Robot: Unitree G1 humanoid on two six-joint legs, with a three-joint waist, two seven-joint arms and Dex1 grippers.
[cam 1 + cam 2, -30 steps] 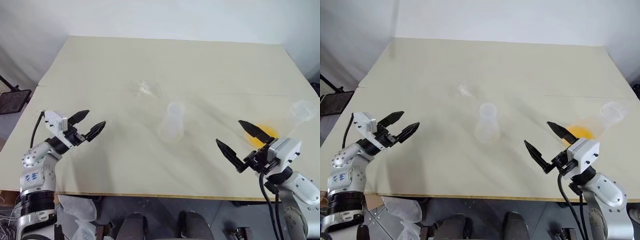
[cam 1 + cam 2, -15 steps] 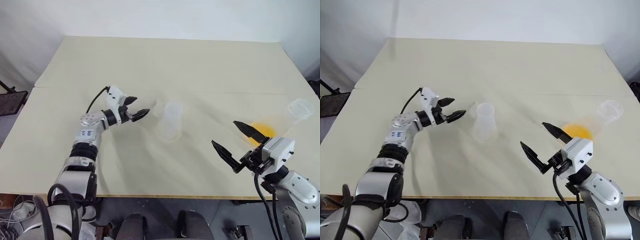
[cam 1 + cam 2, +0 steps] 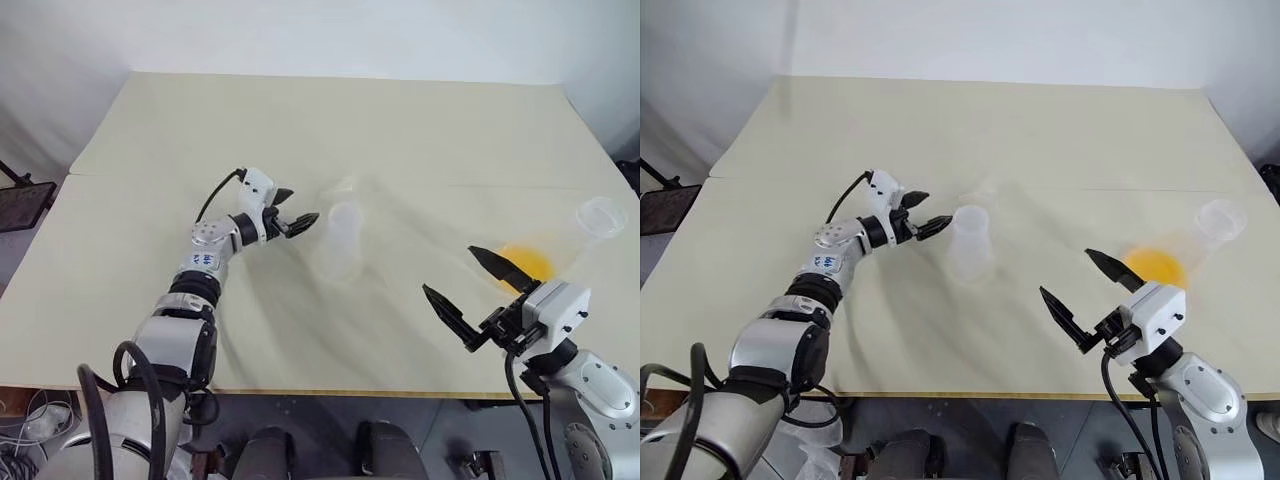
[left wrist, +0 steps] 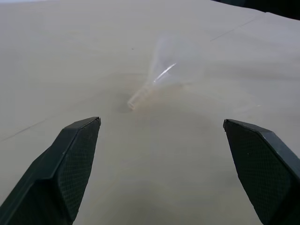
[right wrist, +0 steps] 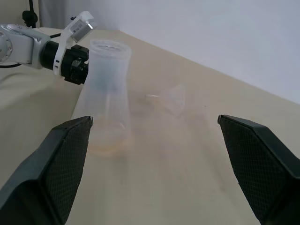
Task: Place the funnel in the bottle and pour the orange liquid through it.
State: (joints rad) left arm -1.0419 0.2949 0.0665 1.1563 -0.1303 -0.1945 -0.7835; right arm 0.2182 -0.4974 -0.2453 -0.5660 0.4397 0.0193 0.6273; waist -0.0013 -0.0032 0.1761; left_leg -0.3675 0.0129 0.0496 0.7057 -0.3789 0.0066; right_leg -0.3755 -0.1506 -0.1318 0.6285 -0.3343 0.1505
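Funnel point(image 4: 154, 79) lying ahead of left gripper point(image 4: 164, 140), fingers wide, apart.

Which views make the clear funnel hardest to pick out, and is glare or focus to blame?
Head views: the funnel nearly melts into the pale table, mere faint outlines beside the bottle. Left wrist view: a bright glint streaks its cone, edges soft. Right wrist view: it reads as a hazy cone, its edges soft.
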